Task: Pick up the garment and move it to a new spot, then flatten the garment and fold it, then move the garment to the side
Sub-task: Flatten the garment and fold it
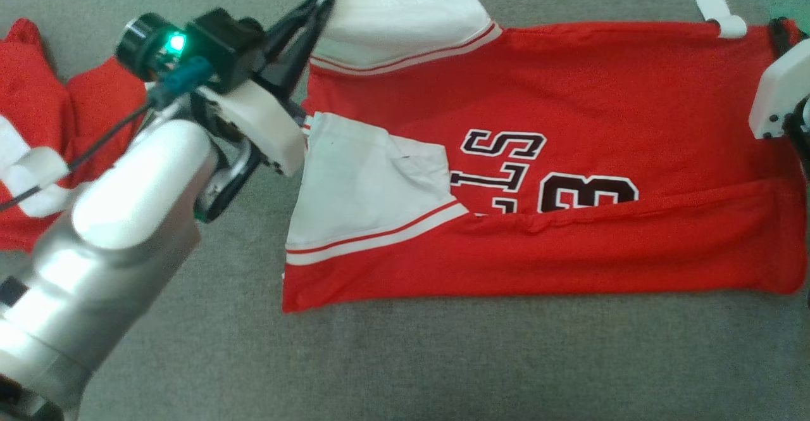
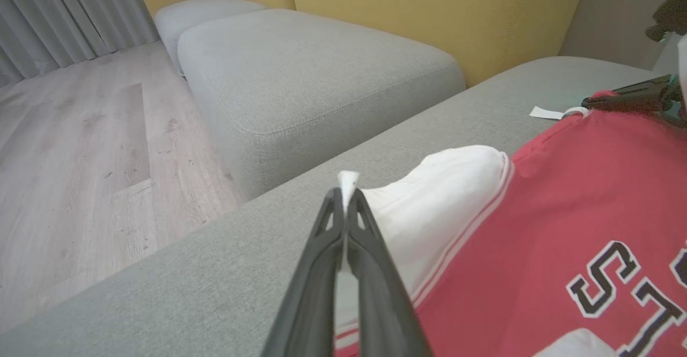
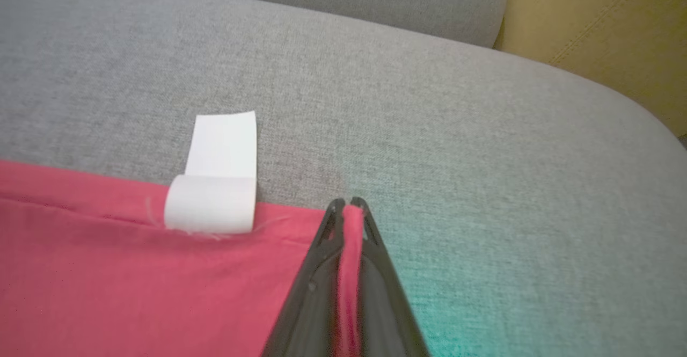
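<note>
1. Garment (image 1: 633, 92) (image 2: 590, 196) (image 3: 134, 292): a red jersey with white sleeves. It lies spread on the grey sofa (image 1: 443, 358) (image 2: 214, 282) (image 3: 429, 104), with its sleeve end toward the robot's left and its hem end toward the right.
2. Past the sofa, the left wrist view shows a second grey seat (image 2: 311, 72), a yellow backrest (image 2: 429, 13) and a wooden floor (image 2: 70, 147).
3. The garment's near long edge is folded up over the body. The fold covers the lower part of the black-and-white lettering (image 1: 550, 174).
4. The left forearm (image 1: 114, 250) is pale and glossy. It rises from the lower left of the head view, and a green light (image 1: 177, 43) glows on its wrist.
5. Another red-and-white cloth (image 1: 38, 92) lies at the head view's left edge, apart from the garment and partly behind the forearm.
6. The near sleeve (image 1: 361, 193) is turned in flat onto the chest. The far sleeve (image 1: 392, 22) (image 2: 440, 185) points away from the robot and bulges upward at its tip.
7. The left pincer (image 1: 324, 3) (image 2: 343, 193) is clenched on the far sleeve's corner, and a sliver of white cloth shows between its fingers.
8. The right pincer (image 1: 775, 28) (image 3: 348, 204) is clenched on the far hem corner, and a thin red fold stands between its fingers.
9. A white tag (image 1: 718, 9) (image 2: 553, 113) (image 3: 220, 185) is looped over at the hem. It sticks out onto the sofa just beside the right pincer.
</note>
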You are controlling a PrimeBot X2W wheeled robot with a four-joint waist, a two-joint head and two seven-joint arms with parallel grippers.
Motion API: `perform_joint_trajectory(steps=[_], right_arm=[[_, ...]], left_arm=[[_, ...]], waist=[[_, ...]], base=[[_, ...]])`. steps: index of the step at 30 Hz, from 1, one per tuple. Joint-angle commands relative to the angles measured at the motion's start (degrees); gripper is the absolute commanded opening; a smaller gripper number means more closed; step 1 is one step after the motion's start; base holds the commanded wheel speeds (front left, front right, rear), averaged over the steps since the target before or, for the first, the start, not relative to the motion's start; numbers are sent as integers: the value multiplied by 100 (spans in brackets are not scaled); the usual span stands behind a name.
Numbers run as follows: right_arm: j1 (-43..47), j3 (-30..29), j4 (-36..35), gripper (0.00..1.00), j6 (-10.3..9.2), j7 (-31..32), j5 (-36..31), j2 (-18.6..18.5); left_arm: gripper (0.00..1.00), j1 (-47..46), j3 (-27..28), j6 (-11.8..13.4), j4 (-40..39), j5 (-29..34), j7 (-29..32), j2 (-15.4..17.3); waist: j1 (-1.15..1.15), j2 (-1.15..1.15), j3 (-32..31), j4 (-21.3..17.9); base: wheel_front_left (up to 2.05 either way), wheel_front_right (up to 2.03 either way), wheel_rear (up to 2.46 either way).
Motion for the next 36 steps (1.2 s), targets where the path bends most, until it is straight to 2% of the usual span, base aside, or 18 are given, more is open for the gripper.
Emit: perform_joint_trajectory(steps=[1, 6, 11, 19, 23, 29, 36], right_arm=[[-77, 79, -117, 0, -5, -123, 48, -50], [-369, 152, -266, 0, -5, -651, 406, 33], [-684, 344, -444, 0, -5, -1057, 749, 87], [-1147, 481, -456, 0, -5, -1776, 1087, 125], [-1117, 647, -268, 0, -5, -2020, 1275, 133], [-791, 1094, -140, 0, -5, -1943, 1739, -32], [-141, 1661, -181, 0, -5, -1734, 2409, -603]], left_arm=[[0, -140, 317, 46, -118, -34, -14, 266], [0, -298, 544, 188, 113, -93, -145, 357], [0, -685, 713, 222, 555, -68, -340, 317], [0, -1515, 754, 271, 1567, 250, -944, -31], [0, -1598, 667, 130, 2085, 327, -1205, -292], [0, -1258, 664, -105, 2336, 202, -1331, -445], [0, -664, 545, -386, 2220, -64, -1244, -459]], waist=[[-1, 0, -44, -38], [-1, 0, -144, -157], [-1, 0, -164, -287], [-1, 0, -138, -396], [-1, 0, -209, -354], [-1, 0, -355, -217], [-1, 0, -668, 6]], base=[[0, 0, 0], [0, 0, 0], [0, 0, 0], [0, 0, 0], [0, 0, 0], [0, 0, 0], [0, 0, 0]])
